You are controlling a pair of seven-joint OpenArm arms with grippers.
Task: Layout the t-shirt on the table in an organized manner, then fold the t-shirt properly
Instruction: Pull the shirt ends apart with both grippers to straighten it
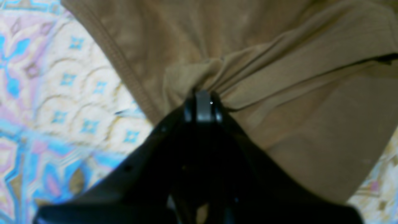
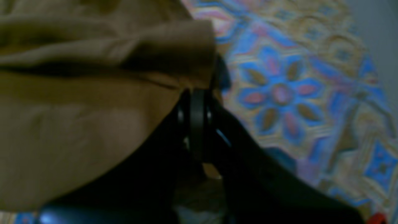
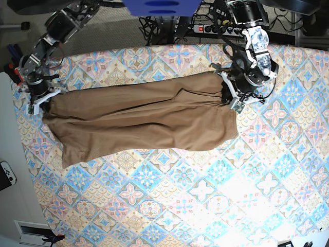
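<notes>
The tan t-shirt (image 3: 144, 116) is stretched lengthwise across the far half of the table (image 3: 195, 195), rumpled with long folds. My left gripper (image 3: 227, 98) is at the shirt's right end, shut on a bunched pinch of fabric. In the left wrist view the left gripper (image 1: 203, 93) closes on gathered t-shirt (image 1: 279, 77) cloth near a stitched hem. My right gripper (image 3: 42, 103) holds the shirt's left end at the table's left edge. In the right wrist view the right gripper (image 2: 197, 93) is shut on the t-shirt (image 2: 77, 102) edge.
The patterned table cloth (image 1: 62, 93) shows beside both grips. A black device lies off the table at the left. Cables and a power strip (image 3: 213, 28) sit behind the far edge. A grey floor strip (image 2: 379, 34) borders the table.
</notes>
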